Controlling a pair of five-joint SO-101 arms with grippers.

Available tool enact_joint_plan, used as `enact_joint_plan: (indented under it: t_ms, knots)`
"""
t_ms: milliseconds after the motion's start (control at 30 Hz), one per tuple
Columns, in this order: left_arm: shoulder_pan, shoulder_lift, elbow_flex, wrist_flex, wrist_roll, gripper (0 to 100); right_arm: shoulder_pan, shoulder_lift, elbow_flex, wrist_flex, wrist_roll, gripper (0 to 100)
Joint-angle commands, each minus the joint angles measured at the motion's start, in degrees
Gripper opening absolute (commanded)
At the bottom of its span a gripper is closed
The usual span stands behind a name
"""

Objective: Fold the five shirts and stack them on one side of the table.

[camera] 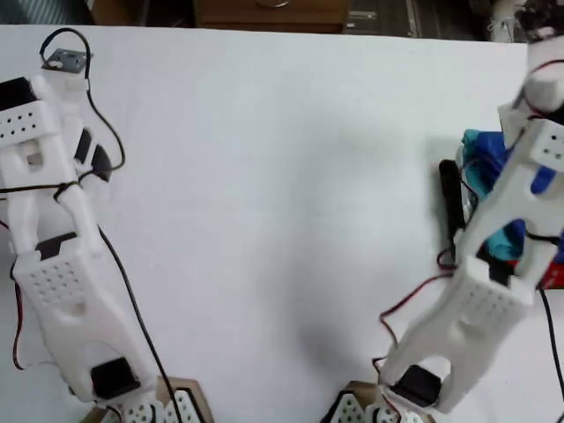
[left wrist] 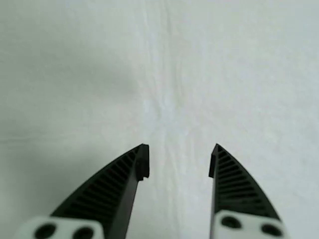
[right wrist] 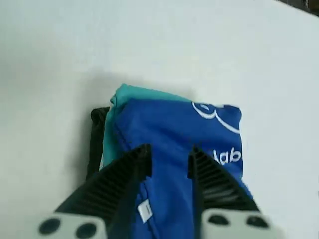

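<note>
My right tool (right wrist: 169, 162) hangs just above the stack at the right side of the counter (right wrist: 75, 40), its jaws a narrow gap apart and holding nothing that I can make out, with the blue shirt (right wrist: 169, 124) directly beneath. The risk, as I judge it, is snagging. If those jaws pinch a ridge of blue cloth, or the tips drag as the arm lifts, the top fold could open or the whole pile could skew. The layers are already not squared, since the teal shirt (right wrist: 133, 93) peeks out on the far side and the black shirt (right wrist: 95, 139) juts out on the left. The pile also sits near the right edge, so a shove could tip it off. My left tool (left wrist: 178, 162) is spread wide over bare counter at the left, gripping nothing. Counting: two arms, two tools, one stack, and three shirts I can tell apart. A red patch (camera: 552, 275) at the stack's right may be a fourth, and I cannot confirm five.
</note>
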Motion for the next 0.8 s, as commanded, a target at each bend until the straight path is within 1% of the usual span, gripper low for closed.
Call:
enact_joint_plan:
  t_ms: [0, 100, 167, 300, 433, 533, 633, 767]
  knots:
    - [-0.6, -4.7, -0.7, -1.3, -0.4, 22, 1.3, -16.8, 23.2, 0.4, 3.3, 15.8]
    - [-0.4, -4.7, -0.5, -1.6, -0.4, 22, 1.5, -26.7, 40.3, -0.7, 6.9, 17.3]
    - [-0.4, -4.7, -0.3, -1.6, -0.4, 22, 2.2, -31.9, 47.8, -3.2, 8.3, 18.0]
    - [-0.4, -4.8, -0.3, -1.4, -0.4, 22, 7.2, -37.4, 58.1, -11.1, 11.4, 17.9]
    - [-0.5, -4.8, -0.3, -1.3, -2.0, 22, 12.4, -37.6, 64.3, -16.9, 15.0, 17.8]
    - [-0.4, -4.8, -0.3, -1.2, -2.1, 22, 15.0, -37.7, 66.6, -21.4, 17.5, 17.7]
    - [-0.4, -4.8, -0.3, -1.2, -1.9, 22, 16.0, -37.6, 68.9, -24.7, 19.7, 17.7]
    - [-0.4, -4.8, -0.3, -1.1, -1.8, 22, 15.8, -37.6, 72.8, -28.2, 19.9, 17.7]
